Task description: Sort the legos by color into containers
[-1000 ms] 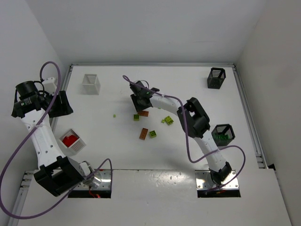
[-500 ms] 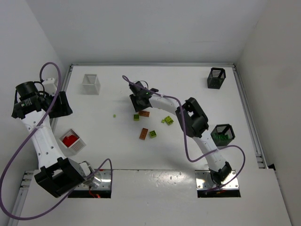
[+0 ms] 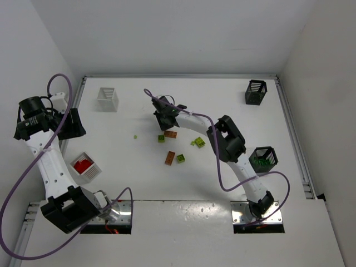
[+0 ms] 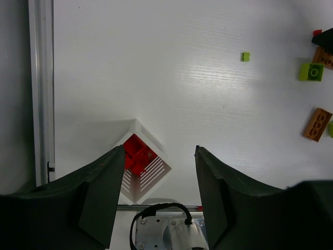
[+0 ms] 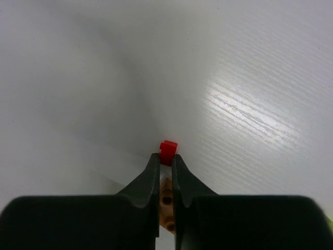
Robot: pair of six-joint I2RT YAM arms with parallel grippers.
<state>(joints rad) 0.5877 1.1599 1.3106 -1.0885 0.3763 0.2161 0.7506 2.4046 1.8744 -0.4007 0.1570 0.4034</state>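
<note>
**Top view.** The right tool (image 3: pixel 164 119) reaches to the middle of the worktop (image 3: pixel 222 100), low over the upper edge of the loose bricks (image 3: pixel 169 158). From here I cannot tell what it holds. The left tool (image 3: pixel 69 123) hangs at the left edge, well apart from the bricks. The white basket (image 3: pixel 107 99) stands upper left and the black basket (image 3: pixel 256 92) upper right. The red basket (image 3: pixel 86 168), white with red inside, is lower left. The green basket (image 3: pixel 263 158), black with green inside, is right of centre.

**Left wrist view.** The left tool's fingers (image 4: pixel 101 198) stand well apart with nothing between them. The red basket lies under them at lower centre, and a few loose bricks show at the right edge.

**Right wrist view.** The right tool's fingers are drawn almost together. At frame centre their very tips are clamped on a red brick (image 5: pixel 168 152), at or just above the worktop. An orange brick (image 5: pixel 166 200) shows through the slit lower down.

The step in hand looks like the pick of a red piece. The next move calls for a straight lift clear of the orange brick. After that comes a carry toward the lower left of the top view and a release over the red basket. The grip is only at the tips, so the brick could slip.
</note>
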